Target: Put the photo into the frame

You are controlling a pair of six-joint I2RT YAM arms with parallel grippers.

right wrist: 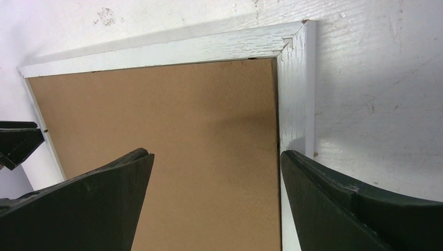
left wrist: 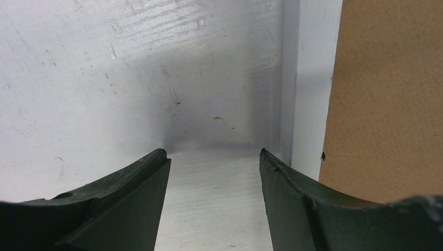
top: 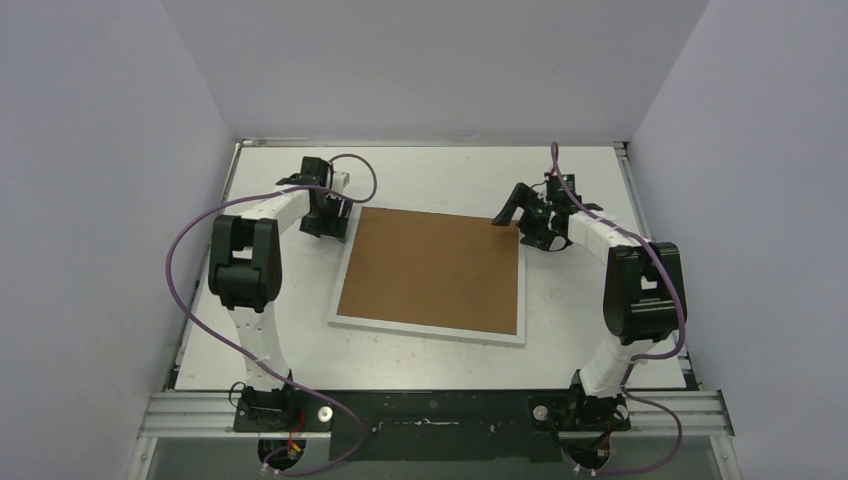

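Observation:
The frame [top: 425,331], with its narrow white border, lies flat in the middle of the table. A plain brown backing board [top: 432,270] fills its opening. The photo is hidden. My left gripper [top: 325,222] is at the frame's far left corner. In the left wrist view it [left wrist: 212,152] stands open over bare table, with the frame's border [left wrist: 311,94] just to its right and nothing between the fingers. My right gripper [top: 528,222] is at the far right corner. It [right wrist: 215,154] is open above the board [right wrist: 167,110], one finger over the frame's right border [right wrist: 295,94].
The white table [top: 580,330] is scuffed and boxed in by pale walls at the left, right and back. A metal rail [top: 430,410] carrying both arm bases runs along the near edge. Purple cables loop beside each arm.

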